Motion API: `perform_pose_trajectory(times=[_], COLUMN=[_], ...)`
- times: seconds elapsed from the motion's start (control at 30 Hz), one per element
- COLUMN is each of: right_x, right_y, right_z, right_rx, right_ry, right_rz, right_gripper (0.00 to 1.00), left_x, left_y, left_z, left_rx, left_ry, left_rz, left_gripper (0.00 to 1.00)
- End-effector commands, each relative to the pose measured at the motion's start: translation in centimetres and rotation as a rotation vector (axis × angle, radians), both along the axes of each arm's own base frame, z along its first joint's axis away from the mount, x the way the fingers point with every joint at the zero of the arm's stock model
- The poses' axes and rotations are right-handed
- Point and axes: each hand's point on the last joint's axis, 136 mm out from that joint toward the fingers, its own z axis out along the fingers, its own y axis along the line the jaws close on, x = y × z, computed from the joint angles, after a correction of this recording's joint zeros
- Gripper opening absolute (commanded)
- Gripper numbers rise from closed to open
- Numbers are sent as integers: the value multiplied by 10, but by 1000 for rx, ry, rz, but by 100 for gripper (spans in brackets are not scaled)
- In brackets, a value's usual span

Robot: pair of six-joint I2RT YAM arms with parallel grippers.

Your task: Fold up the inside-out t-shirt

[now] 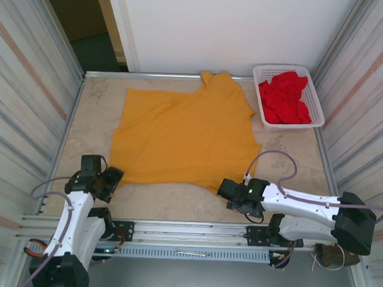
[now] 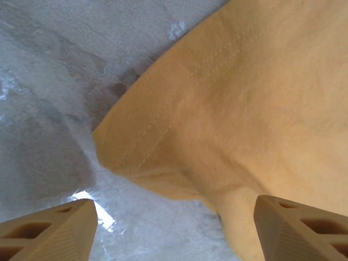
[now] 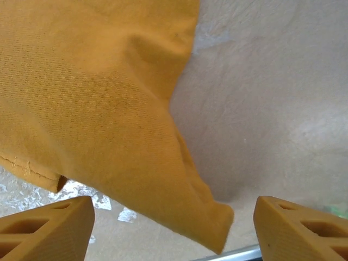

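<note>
Pale desk, boxed in by striped curtains left and right, and the yellow shirt is lying spread across the middle of it. It's mostly flat, with one part reaching the far edge just beside the basket holding the red garments.

No real fold is showing yet, I'd say, only a turned-over strip along the far-left edge and some rumpling. So the folding is looking almost wholly ahead of us.

Left gripper is sitting at the shirt's near-left corner, jaws standing wide and holding nothing. On its wrist camera the stitched hem is lying on the desk ahead of the fingers, not between them. Right gripper is doing the same at the near-right corner, wide apart and empty, with the pointed corner drooping just ahead of its fingers.

Room for moving: bare desk is running along the near hem up to the rail, and down the left side too. The right side is looking tighter, with the basket crowding the far corner. A near-to-far fold is looking like the clearest path, though cloth is already taking up the far edge.
</note>
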Motion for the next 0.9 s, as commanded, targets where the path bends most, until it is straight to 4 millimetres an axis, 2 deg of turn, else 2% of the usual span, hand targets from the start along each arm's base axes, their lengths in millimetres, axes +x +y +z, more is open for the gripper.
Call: perform_pose_trajectory(times=[0.0,0.2,0.3,0.37,0.47,0.5,0.57,0.73,0.87], right_x=[2,4,3,3,6,7,10,20,22], right_y=[3,-2,-5,-6,-5,-4,0,12,6], right_z=[-7,-13,-15,-14,-4,3,20,79,114], right_rx=[18,17,18,25,51,68,123,325,421], right_ry=[3,15,19,18,-1,-12,-47,-165,-230], right_rz=[-13,-21,-23,-20,-9,-6,1,2,-21], right_gripper=[72,60,41,26,3,0,0,0,0], left_x=[8,9,10,13,17,18,22,29,24], left_y=[6,14,16,17,20,21,23,30,32], left_z=[-5,-16,-23,-24,-18,-13,2,54,76], left_rx=[30,75,79,88,106,119,151,244,280], left_ry=[-6,26,32,18,-2,-8,-39,-164,-196], left_rz=[18,22,24,17,-7,-19,-54,-109,-136], left_gripper=[73,67,57,41,8,0,0,0,0])
